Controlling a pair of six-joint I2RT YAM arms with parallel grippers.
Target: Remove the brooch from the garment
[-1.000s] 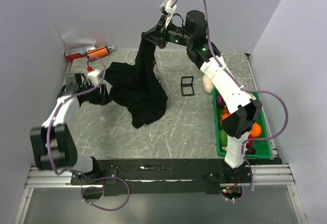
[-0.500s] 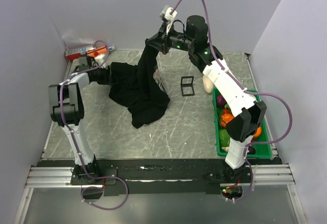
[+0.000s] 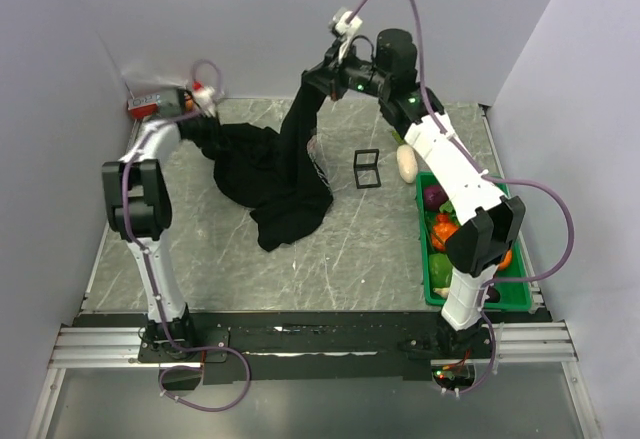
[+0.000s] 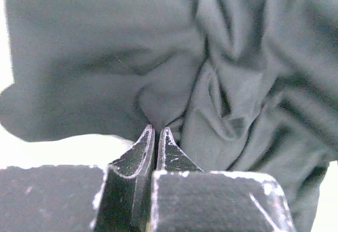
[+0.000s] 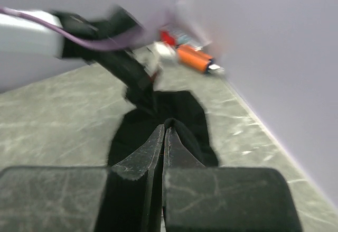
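Holding the black shirt [image 3: 285, 184] up off the desk [image 3: 360, 249] with the right pincer [image 3: 320, 81], shut tight on a pinch of cloth high over the far side, and gripping a fold at the shirt's left edge with the left pincer [image 3: 198, 117], likewise clamped on fabric near the far-left corner. Stretching the cloth between the two grips, with the lower part lying bunched on the desk and only a sliver of the rose print [image 3: 318, 151] peeking out beside the hanging fold. Not finding the brooch in any view, so judging it as pinned somewhere among the folds and hidden for now. Reckoning the task as barely begun: spreading under way, nothing taken off yet, with exposing the chest, locating the pin and pulling it free all remaining. Differing from a second ago in the left arm reaching much farther back and its pincer going from open to closed on the cloth, and in the right pincer sinking slightly lower and rightward.
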